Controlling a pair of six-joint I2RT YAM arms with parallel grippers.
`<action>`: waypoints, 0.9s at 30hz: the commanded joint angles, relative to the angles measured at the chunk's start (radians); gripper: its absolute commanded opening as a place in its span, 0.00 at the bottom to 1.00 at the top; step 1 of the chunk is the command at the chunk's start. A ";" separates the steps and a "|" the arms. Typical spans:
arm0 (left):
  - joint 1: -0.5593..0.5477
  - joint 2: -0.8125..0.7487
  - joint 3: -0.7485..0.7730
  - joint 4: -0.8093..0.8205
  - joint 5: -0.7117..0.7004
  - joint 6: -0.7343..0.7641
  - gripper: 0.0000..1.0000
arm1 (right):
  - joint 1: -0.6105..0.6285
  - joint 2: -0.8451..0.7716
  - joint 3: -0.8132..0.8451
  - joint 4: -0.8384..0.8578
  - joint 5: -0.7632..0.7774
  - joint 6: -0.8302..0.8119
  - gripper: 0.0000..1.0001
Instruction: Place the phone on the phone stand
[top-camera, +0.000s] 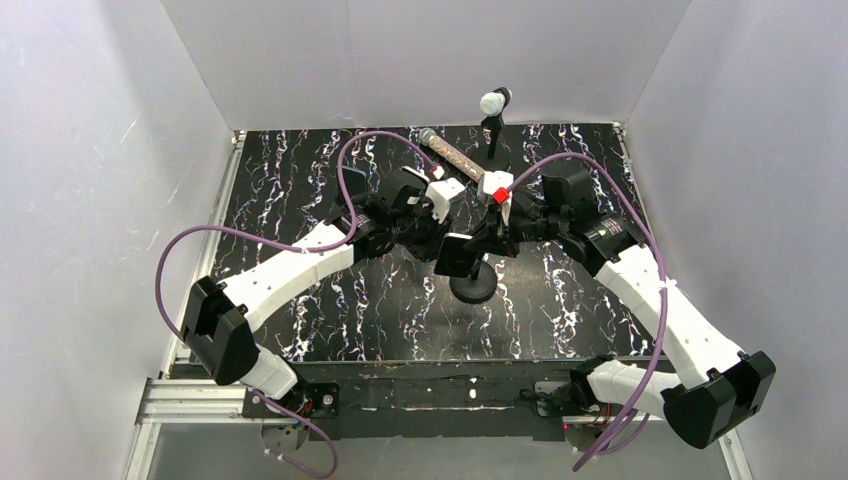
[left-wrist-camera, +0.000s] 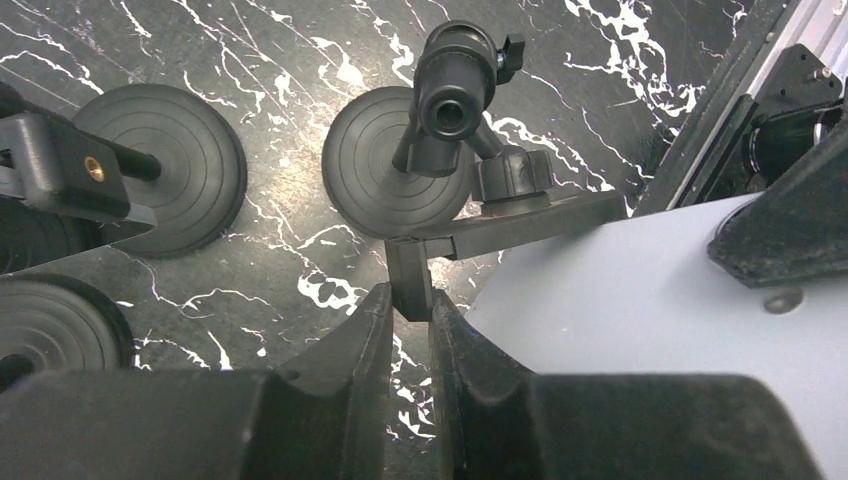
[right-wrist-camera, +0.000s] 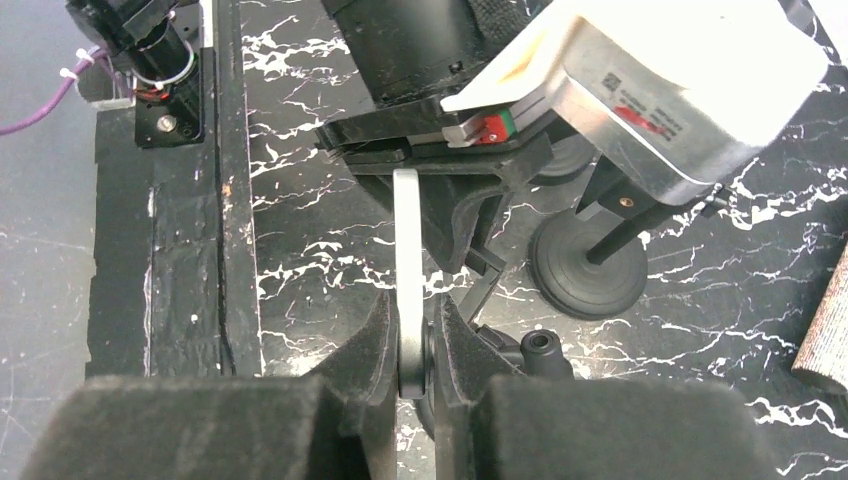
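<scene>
The phone stand's round black base (top-camera: 472, 288) sits mid-table under both grippers. In the left wrist view the base (left-wrist-camera: 385, 175) carries a ball joint (left-wrist-camera: 452, 85) and a black clamp arm (left-wrist-camera: 408, 280). My left gripper (left-wrist-camera: 410, 312) is shut on that arm's tip. The phone (left-wrist-camera: 620, 300) shows as a pale grey slab right beside the arm, tilted above the table. In the right wrist view the phone (right-wrist-camera: 405, 250) is edge-on, a thin silver strip, and my right gripper (right-wrist-camera: 416, 345) is shut on its near end. The far end reaches the left gripper's fingers.
A microphone (top-camera: 450, 155) lies at the back of the table beside a small mic stand (top-camera: 492, 125). Another round-based stand (left-wrist-camera: 165, 165) stands left of the phone stand, its base (right-wrist-camera: 588, 265) also in the right wrist view. The table's front rail (right-wrist-camera: 225, 200) is close by.
</scene>
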 joint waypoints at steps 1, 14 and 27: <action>-0.007 -0.034 0.030 -0.029 -0.075 -0.050 0.00 | -0.014 0.000 0.072 0.044 0.230 0.145 0.01; -0.006 -0.036 0.053 -0.060 -0.287 -0.114 0.00 | -0.014 0.001 0.092 -0.020 0.320 0.219 0.01; -0.007 -0.038 0.063 -0.078 -0.474 -0.170 0.00 | 0.000 0.029 0.152 -0.144 0.510 0.266 0.01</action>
